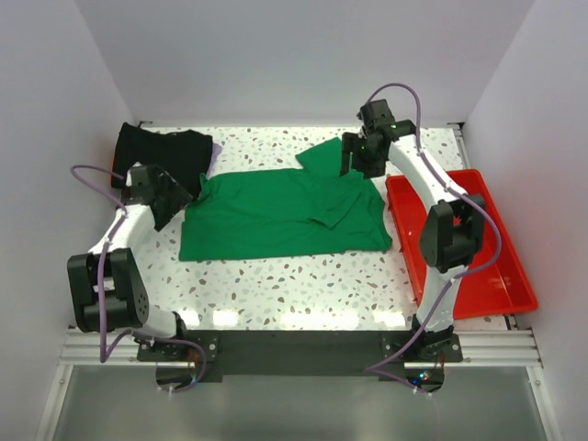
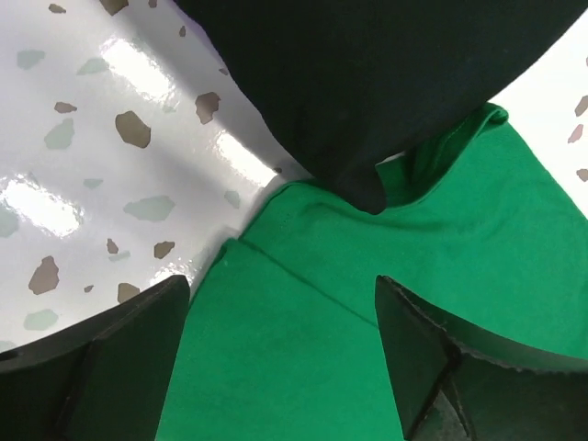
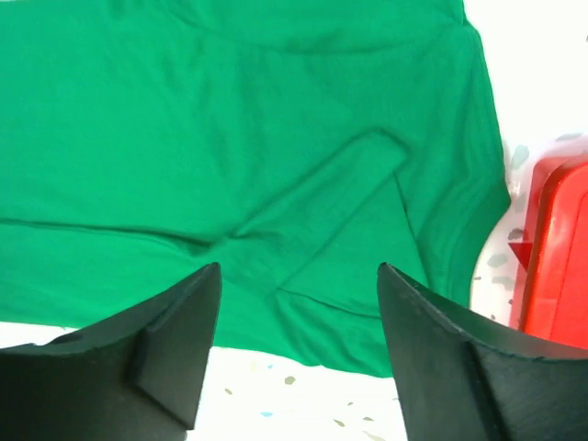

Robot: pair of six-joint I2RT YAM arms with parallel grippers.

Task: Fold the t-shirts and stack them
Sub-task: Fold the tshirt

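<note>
The green t-shirt (image 1: 276, 220) lies flat mid-table with one sleeve turned in, so the fold looks barely begun. The left gripper (image 2: 283, 308) hovers over its 9 o'clock edge and the right gripper (image 3: 299, 280) over its 2 o'clock corner, both spread and pinching nothing. Next, each probably needs a fresh pinch on an edge. A black t-shirt (image 1: 161, 152) waits at 10 o'clock. No writing is legible.

Speckled white table (image 1: 276, 285): green t-shirt (image 1: 266, 220) spread at ctr; black t-shirt (image 1: 161, 152) folded at far-L corner, touching green's edge; red tray (image 1: 505, 285) on R side.
</note>
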